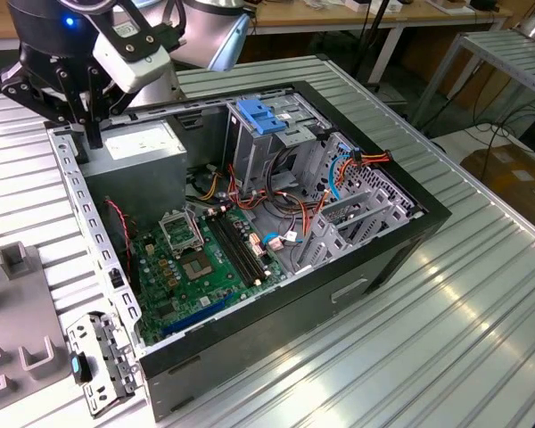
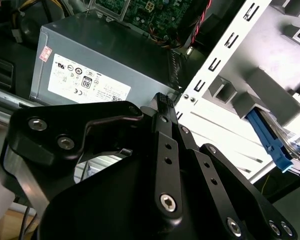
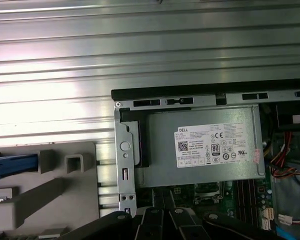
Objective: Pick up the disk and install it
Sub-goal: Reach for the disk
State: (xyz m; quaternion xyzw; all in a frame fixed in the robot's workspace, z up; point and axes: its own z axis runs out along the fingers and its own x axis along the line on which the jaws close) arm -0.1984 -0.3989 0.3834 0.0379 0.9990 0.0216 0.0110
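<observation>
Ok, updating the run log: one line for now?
gripper | fingers shut, empty | by power supply | disk unpicked, at grey fixture

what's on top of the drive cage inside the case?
A blue plastic latch sits on the metal drive cage. It covers the cage's top, so the bay beneath it can't be seen.
</observation>
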